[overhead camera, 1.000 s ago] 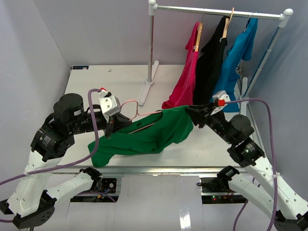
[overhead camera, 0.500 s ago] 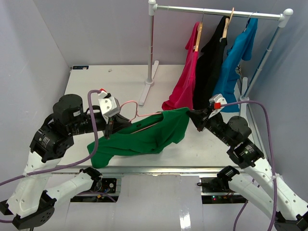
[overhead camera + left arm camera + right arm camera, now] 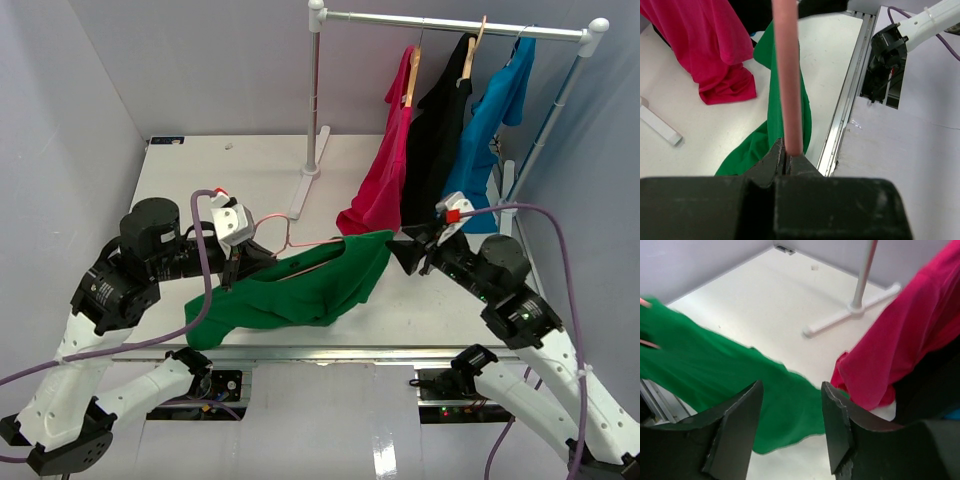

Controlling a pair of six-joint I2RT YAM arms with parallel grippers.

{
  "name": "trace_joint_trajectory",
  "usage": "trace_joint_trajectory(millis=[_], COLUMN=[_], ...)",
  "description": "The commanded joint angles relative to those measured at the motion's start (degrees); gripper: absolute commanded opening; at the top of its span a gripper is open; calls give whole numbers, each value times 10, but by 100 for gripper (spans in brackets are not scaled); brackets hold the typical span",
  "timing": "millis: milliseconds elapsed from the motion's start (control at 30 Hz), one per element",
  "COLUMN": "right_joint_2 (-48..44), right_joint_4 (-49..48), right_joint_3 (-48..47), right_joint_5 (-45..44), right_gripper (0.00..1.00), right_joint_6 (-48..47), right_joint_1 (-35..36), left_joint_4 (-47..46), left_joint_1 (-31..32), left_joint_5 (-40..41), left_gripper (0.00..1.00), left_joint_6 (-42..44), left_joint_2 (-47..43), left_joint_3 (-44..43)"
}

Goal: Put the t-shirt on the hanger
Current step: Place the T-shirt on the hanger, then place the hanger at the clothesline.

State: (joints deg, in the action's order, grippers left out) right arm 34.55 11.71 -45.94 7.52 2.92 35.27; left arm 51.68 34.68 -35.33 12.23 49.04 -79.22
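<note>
Centre-left in the top view, my left gripper (image 3: 232, 266) is clenched on the hanger (image 3: 787, 75) (t-shirt (image 3: 300, 292) draped over it). I see my right gripper (image 3: 400, 252) released, beside the cloth.

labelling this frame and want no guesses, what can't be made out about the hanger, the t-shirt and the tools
- Left wrist view: the hook of the hanger, cut off by the top edge above the left tool.
- Top view: how far the hanger reaches inside the t-shirt; green cloth covers its far arm.
- Right wrist view: the t-shirt is blurred, so whether it touches the open right tool is unclear.
</note>
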Motion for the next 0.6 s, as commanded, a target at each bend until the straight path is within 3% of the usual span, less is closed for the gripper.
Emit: trace_joint_trajectory(millis=[0, 67, 133, 167, 300, 400, 567], right_joint_2=[-29, -16, 18, 44, 143, 119, 93], right_joint_4=[86, 114, 139, 182, 292, 279, 288], right_joint_3=[-120, -148, -188, -214, -275, -241, -225], right_joint_5=[53, 97, 150, 168, 287, 357, 402], right_gripper=[63, 71, 89, 91, 92, 92, 91], right_joint_6=[-80, -118, -174, -195, -272, -310, -342], right_joint_1=[-1, -2, -1, -1, -1, -1, -1], left_joint_4=[-43, -48, -48, -47, -33, -28, -27], left_joint_1=[0, 1, 0, 0, 1, 1, 1], left_joint_5=[-50, -70, -95, -104, -122, -129, -141], left_gripper=[0, 0, 0, 0, 0, 0, 0], left_joint_6=[5, 11, 22, 27, 39, 46, 41], left_joint_2=[2, 7, 14, 16, 19, 5, 4], left_joint_3=[14, 16, 17, 15, 5, 11, 13])
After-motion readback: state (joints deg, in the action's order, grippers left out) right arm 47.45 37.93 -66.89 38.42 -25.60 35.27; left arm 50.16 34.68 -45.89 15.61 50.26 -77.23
